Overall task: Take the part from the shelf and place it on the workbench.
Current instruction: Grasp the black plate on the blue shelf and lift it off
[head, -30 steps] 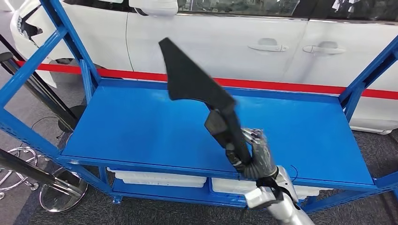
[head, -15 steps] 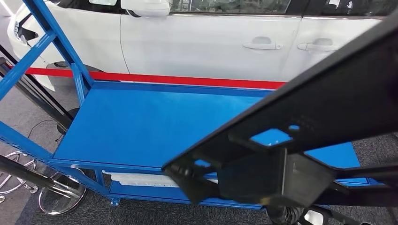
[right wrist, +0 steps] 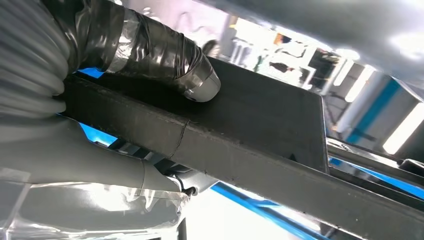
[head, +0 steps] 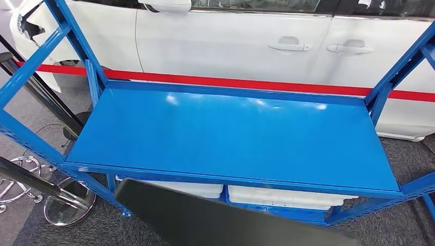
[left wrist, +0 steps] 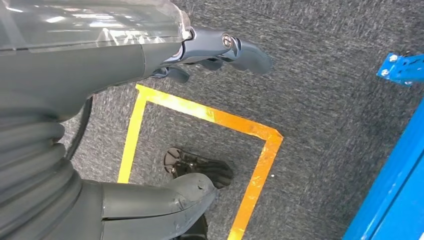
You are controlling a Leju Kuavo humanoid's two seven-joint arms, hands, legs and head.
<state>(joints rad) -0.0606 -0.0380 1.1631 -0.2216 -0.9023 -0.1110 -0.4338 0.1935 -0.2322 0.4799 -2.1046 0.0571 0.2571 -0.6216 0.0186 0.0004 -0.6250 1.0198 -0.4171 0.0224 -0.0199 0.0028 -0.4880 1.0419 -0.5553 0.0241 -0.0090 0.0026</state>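
Observation:
The part point(head: 205, 220) is a long flat black plastic panel. In the head view it lies across the bottom of the picture, in front of the blue shelf point(head: 231, 136). My right hand point(right wrist: 90, 95) grips the part point(right wrist: 260, 130): its taped thumb presses on the flat black face and the fingers wrap under the edge. My left hand point(left wrist: 125, 60) hangs at my side above the grey carpet, holding nothing, its fingers slightly curled and apart.
The blue shelf's top board is bare. White bins point(head: 287, 196) sit on the level below. A white car point(head: 246, 36) with a red barrier belt in front of it stands behind the shelf. Chrome stool bases point(head: 64, 205) stand at the left. Yellow floor tape point(left wrist: 220, 120) marks the carpet by my left hand.
The part swung from upright over the shelf, passed close before the camera, and now lies low at the bottom of the head view. My right arm has moved out of the head view.

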